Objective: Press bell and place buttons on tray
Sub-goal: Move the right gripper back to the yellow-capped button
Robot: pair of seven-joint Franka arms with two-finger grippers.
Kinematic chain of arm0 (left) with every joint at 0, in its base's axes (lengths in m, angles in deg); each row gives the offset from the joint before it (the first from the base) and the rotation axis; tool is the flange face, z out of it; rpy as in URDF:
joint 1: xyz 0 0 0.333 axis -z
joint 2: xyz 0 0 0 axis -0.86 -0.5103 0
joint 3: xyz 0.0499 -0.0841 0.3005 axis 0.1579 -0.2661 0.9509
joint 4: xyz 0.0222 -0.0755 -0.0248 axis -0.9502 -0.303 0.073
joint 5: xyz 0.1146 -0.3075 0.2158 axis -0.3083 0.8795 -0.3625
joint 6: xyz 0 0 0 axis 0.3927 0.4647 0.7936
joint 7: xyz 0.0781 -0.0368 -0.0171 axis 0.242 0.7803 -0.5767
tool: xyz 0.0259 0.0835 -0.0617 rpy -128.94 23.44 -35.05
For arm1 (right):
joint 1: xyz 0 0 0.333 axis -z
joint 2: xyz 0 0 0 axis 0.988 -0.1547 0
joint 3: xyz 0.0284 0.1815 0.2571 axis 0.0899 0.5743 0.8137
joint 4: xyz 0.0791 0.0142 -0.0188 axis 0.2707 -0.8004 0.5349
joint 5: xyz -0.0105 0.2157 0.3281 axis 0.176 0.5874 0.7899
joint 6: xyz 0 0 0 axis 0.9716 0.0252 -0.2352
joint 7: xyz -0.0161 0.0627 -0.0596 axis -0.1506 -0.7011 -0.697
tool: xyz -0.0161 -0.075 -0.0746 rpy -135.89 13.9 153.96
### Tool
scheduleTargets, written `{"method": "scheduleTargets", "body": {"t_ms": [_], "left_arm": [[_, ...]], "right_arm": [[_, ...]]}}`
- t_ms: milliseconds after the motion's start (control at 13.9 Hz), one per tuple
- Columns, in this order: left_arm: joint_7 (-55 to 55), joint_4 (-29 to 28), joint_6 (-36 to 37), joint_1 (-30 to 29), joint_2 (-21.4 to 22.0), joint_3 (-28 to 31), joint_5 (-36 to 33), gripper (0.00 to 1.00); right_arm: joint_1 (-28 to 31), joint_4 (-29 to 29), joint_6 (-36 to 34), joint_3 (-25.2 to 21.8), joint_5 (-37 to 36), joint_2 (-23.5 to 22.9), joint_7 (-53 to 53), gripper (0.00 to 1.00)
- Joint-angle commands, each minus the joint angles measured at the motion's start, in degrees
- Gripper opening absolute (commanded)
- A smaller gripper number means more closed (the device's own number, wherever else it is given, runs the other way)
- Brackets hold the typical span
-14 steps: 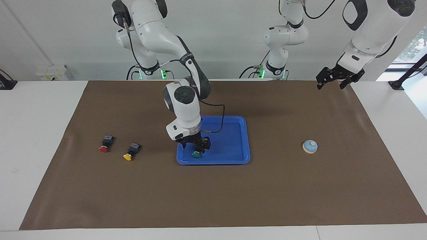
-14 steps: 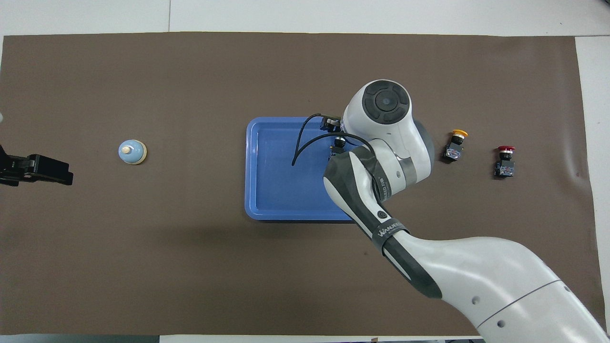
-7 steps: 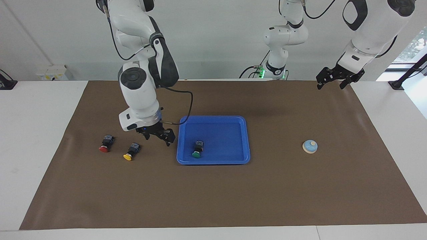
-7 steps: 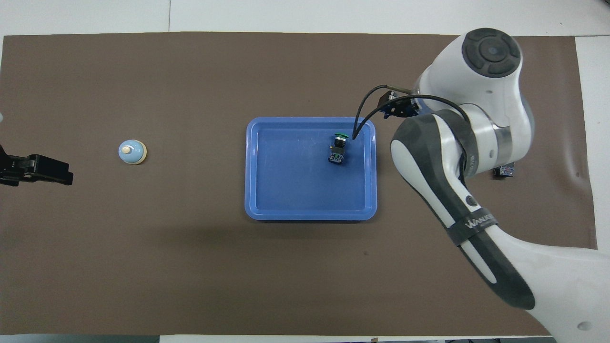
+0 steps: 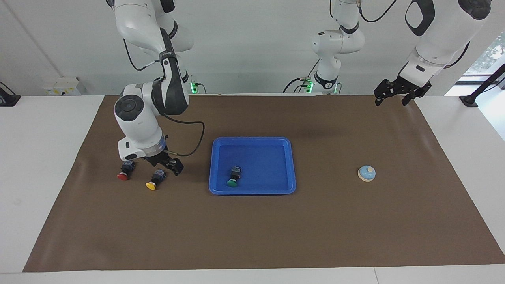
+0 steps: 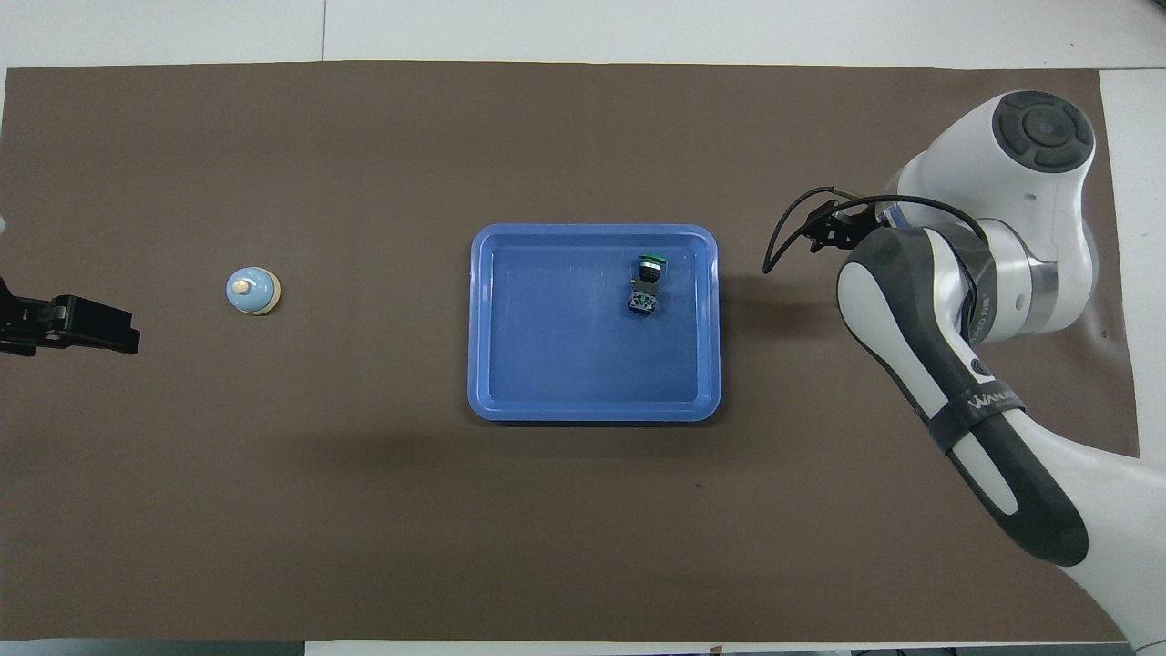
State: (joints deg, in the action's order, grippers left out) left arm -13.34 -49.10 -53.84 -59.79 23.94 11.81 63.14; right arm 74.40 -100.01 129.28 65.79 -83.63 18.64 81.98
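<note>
Looking across the bench from the facing view, I see my right gripper (image 5: 163, 165) low over the yellow button (image 5: 154, 179), jaws spread wide and holding nothing. The red button (image 5: 125, 171) lies just beside it, toward the right arm's end. The green button (image 5: 234, 176) lies on its side in the blue tray (image 5: 290, 165). My left gripper (image 5: 395, 94) waits raised, jaws open and empty.

From overhead, the bell (image 6: 251, 291) stands near the left gripper (image 6: 82, 324); the right arm hides the yellow and red buttons.
</note>
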Motion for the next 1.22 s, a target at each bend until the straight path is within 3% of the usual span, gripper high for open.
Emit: {"method": "scheduleTargets", "body": {"t_ms": [0, 287, 789, 861, 933, 1077, 1148], "left_arm": [[0.3, 0.5, 0.5, -0.1, 0.2, 0.2, 0.1, 1.0], [0.3, 0.5, 0.5, -0.1, 0.1, 0.1, 0.1, 1.0], [0.3, 0.5, 0.5, -0.1, 0.2, 0.2, 0.1, 1.0], [0.3, 0.5, 0.5, -0.1, 0.1, 0.1, 0.1, 1.0], [0.3, 0.5, 0.5, -0.1, 0.2, 0.2, 0.1, 1.0], [0.3, 0.5, 0.5, -0.1, 0.1, 0.2, 0.1, 1.0], [0.3, 0.5, 0.5, -0.1, 0.1, 0.1, 0.1, 1.0]], "right_arm": [[2.3, -7.4, 6.0, 0.6, -0.1, 2.8, -2.3, 1.0], [3.6, -11.4, 12.9, 0.6, -0.8, 1.3, -4.3, 1.0], [4.7, -11.6, 18.3, 0.6, -0.9, -1.7, -5.7, 1.0], [4.8, -11.6, 18.6, 0.6, -0.9, -1.9, -5.7, 0.94], [4.8, -11.6, 18.7, 0.6, -0.9, -2.2, -5.7, 0.79], [4.8, -11.5, 18.7, 0.6, -0.9, -2.2, -5.4, 0.21], [4.8, -11.4, 18.7, 0.6, -0.9, -2.3, -5.6, 0.01]]}}
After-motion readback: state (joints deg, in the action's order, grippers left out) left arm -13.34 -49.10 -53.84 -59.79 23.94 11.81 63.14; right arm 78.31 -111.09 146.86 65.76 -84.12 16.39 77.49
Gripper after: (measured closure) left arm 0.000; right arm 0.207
